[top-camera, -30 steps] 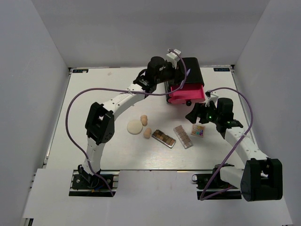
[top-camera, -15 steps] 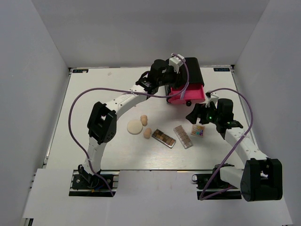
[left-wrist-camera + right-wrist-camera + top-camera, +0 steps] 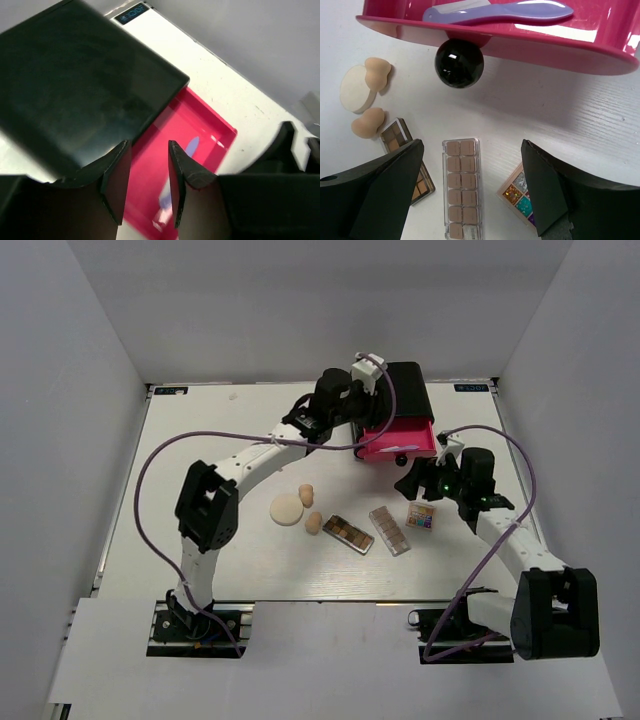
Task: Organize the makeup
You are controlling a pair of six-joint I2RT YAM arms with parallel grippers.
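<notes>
The lavender stick (image 3: 500,11) lies in the open pink drawer (image 3: 405,440); it also shows in the left wrist view (image 3: 192,146). My left gripper (image 3: 365,420) hovers over the drawer's left end, jaws a little apart and empty (image 3: 149,145). My right gripper (image 3: 408,483) is open and empty (image 3: 470,145) above the clear pinkish palette (image 3: 461,187), just in front of the drawer. The multicolour palette (image 3: 421,517) lies right of it and the brown palette (image 3: 348,533) left. The cream puff (image 3: 287,510) and two egg sponges (image 3: 306,494) (image 3: 314,523) lie further left.
The black box (image 3: 405,390) stands at the back right of the white table (image 3: 200,490), its drawer pulled toward me with a black ball knob (image 3: 459,62). White walls close in the table on three sides.
My left wrist swung slightly right over the drawer, then back left. My right arm has hardly moved. The makeup on the table has not moved.
</notes>
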